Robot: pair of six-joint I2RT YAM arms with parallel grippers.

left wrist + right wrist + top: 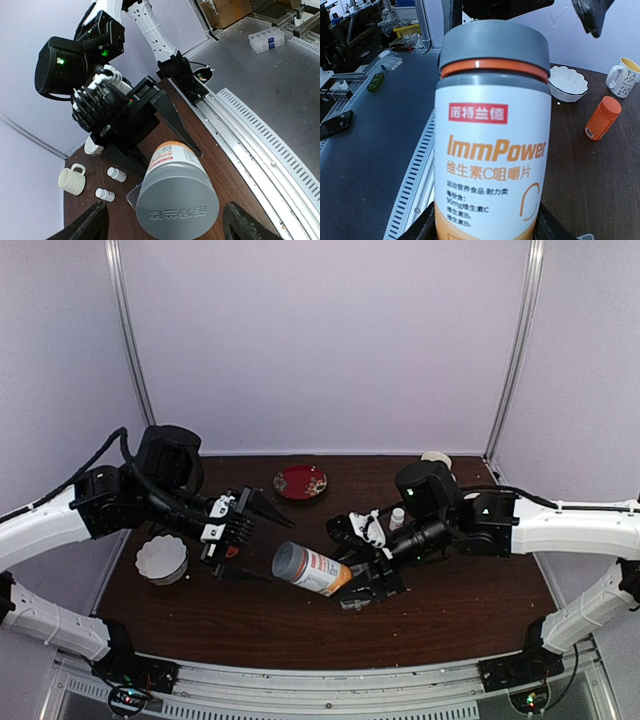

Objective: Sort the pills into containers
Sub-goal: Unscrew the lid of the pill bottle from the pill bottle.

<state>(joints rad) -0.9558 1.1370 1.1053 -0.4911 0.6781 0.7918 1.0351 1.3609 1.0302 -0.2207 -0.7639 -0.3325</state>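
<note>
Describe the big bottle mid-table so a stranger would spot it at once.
On the dark wooden table, look to the middle. The bottle lies tilted in the right gripper; unlike the small white bottles and the small orange bottle nearby, it is large and grey-capped, with a white-and-orange label.

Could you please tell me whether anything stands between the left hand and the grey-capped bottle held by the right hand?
Nothing visible does. The left hand, open, straddles the grey cap of the bottle, with a bare gap on either side, while the right hand grips its lower end.
</note>
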